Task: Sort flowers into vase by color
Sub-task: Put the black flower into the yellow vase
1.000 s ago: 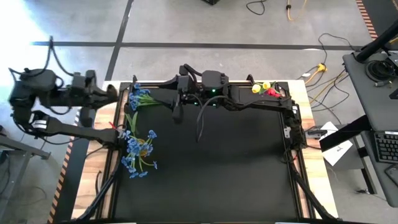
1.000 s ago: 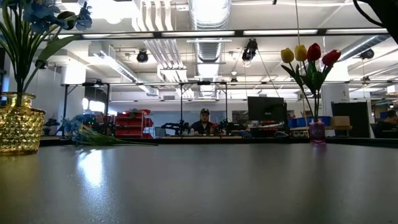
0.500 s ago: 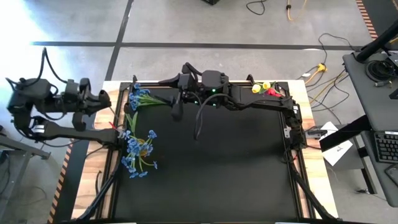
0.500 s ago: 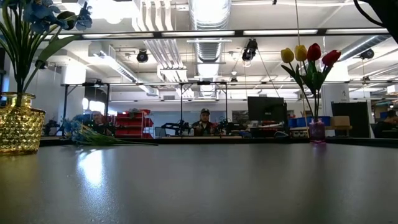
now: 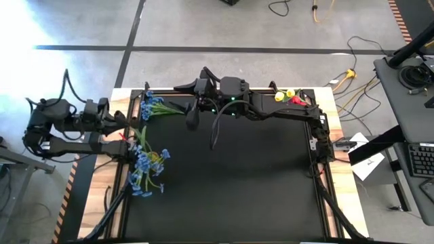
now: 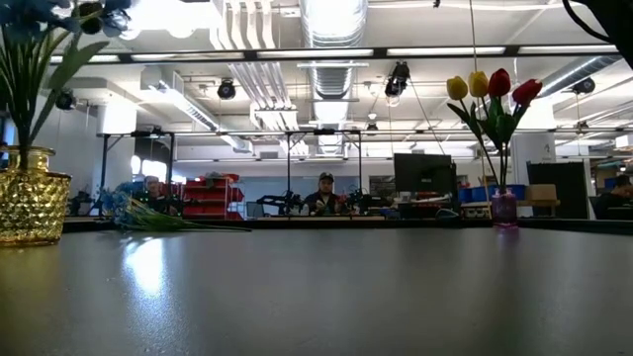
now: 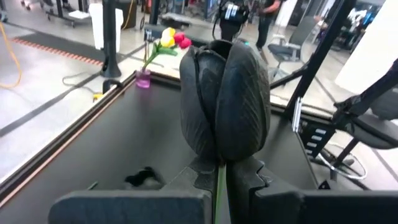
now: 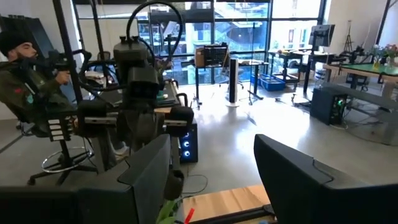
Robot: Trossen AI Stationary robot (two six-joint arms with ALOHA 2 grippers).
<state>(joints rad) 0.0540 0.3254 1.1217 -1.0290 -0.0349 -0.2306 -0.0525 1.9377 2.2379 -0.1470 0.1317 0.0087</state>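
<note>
High view: the left gripper (image 5: 127,120) sits at the left edge of the worktop (image 5: 230,183), just above the blue flowers (image 5: 144,163) standing at middle left. A loose blue bunch (image 5: 150,107) lies at the upper left. The right gripper (image 5: 186,102) reaches along the top edge, high above the table and well clear of that bunch. The tulips (image 5: 288,96) stand at the upper right.

Low view: neither gripper shows. The gold vase (image 6: 30,203) is at far left with its stems leaning, and the purple vase (image 6: 503,210) with the yellow and red buds is at right.

Left wrist view: my left jaws are pressed together on a thin green stem (image 7: 218,186) that runs between them.

Right wrist view: the right jaws stand apart, with a bit of green leaf low between them. They do not touch it.

My worry is the left side. Any sideways pull while that stem is pinched could tip the gold vase or drag out flowers already sorted. On the right, once I am down at the loose bunch, closing off-centre on such a thin stem may miss it. It could also flick the loose bunch off the top edge.
</note>
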